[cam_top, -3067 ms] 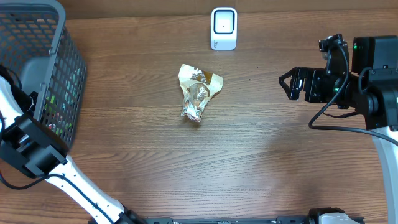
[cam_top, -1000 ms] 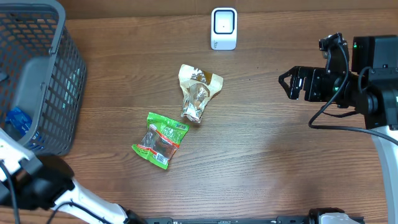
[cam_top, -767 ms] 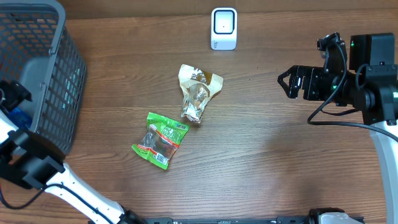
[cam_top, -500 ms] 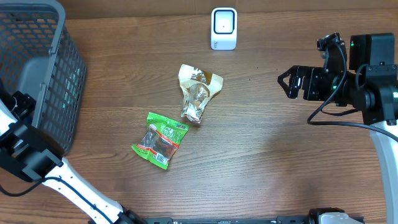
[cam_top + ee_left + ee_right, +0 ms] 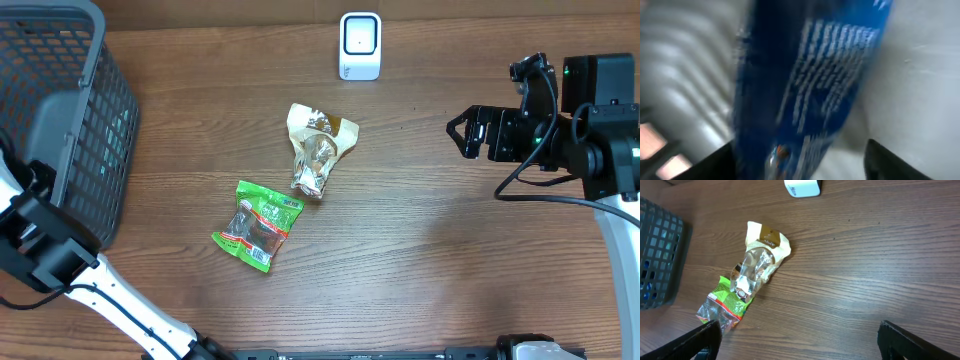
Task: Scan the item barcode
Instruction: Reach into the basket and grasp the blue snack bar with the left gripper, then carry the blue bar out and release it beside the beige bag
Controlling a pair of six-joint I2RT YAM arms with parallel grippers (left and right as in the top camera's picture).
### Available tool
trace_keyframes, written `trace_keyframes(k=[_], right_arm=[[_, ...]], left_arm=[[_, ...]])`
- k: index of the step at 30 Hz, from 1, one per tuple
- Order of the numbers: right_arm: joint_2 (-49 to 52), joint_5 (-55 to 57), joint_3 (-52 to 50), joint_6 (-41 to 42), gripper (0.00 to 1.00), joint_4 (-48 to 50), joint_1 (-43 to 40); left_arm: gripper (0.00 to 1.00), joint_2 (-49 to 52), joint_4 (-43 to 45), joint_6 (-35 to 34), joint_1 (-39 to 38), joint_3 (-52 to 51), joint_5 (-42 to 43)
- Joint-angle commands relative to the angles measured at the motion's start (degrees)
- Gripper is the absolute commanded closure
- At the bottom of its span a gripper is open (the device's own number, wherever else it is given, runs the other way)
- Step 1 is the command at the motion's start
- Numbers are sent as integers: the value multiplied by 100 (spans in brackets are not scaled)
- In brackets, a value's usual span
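Two jaws of the right gripper (image 5: 800, 339) stand apart, empty, over the tabletop (image 5: 855, 280); left gripper (image 5: 796, 162) jaws flank a blue packet (image 5: 810, 75), whether clamped I cannot tell

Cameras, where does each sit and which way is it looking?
Overhead: above the table, facing down on basket, scanner; left arm, right arm at edges.
Left wrist: apparently in the basket, close on a blue packet between its jaws.
Right wrist: angled down over the table; jaws at corners.
Shared: overhead and right wrist show the green packet.
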Motion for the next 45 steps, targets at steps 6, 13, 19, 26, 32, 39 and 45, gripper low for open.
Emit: trace_keyframes(k=[6,13,19,26,32,39,45], right_arm=[[-9,11,144,2,0,94,22],[-9,11,144,2,0,120,22],[-9,9,144,2,0,118,22],[-9,9,144,2,0,118,22],[-9,11,144,2,0,118,22],[-9,11,144,2,0,92,22],[-9,11,144,2,0,133,22]], left_arm=[[96,81,160,-341,4,-577,94],[96,68,-321,-37,-81,326,1224],[96,-131,-1478,52,-170,2719,1523],[96,-1440,-1530,48,-463,4181,1928],[96,-2647,-1532,203,-1657,4179,1904],[96,-2647,-1532,184,-3768,3084,1996],[96,-2542,-1058,46,-5353,518,1862]])
